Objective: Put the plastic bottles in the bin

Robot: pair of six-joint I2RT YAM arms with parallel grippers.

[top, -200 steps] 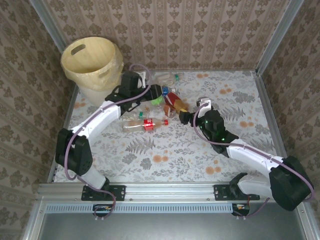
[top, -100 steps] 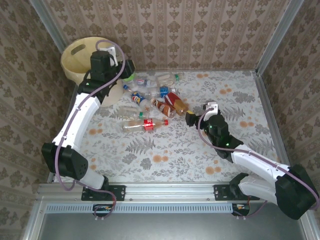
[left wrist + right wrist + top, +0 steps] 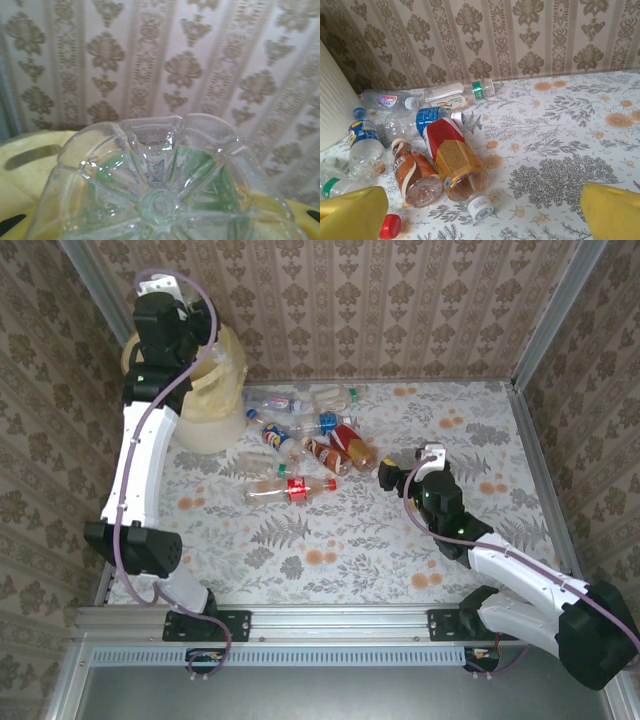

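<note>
A clear, green-tinted bottle [image 3: 160,200] hangs base-first over the cream-yellow bin [image 3: 30,150] at the table's far left corner. It appears to be clamped in the left gripper [image 3: 168,312], whose fingers show at the bottom corners of its own camera's frame. The step in hand looks like the drop: the jaws need to part with the bottle squarely above the bin's mouth, and the arm can then swing to the heap for another. The other bottles [image 3: 310,435] lie heaped at the far middle of the floral table [image 3: 330,540], just right of the bin, with one red-labelled bottle [image 3: 290,489] a little nearer. The right gripper [image 3: 386,476] hovers near the heap's right edge, its yellow fingers [image 3: 350,215] spread wide with nothing between them. From overhead the left arm covers the held bottle, but the left wrist view supplies its ribbed base and the bin's rim beneath. The right wrist view adds labels and caps, an orange-and-red juice bottle [image 3: 452,160] closest.
</note>
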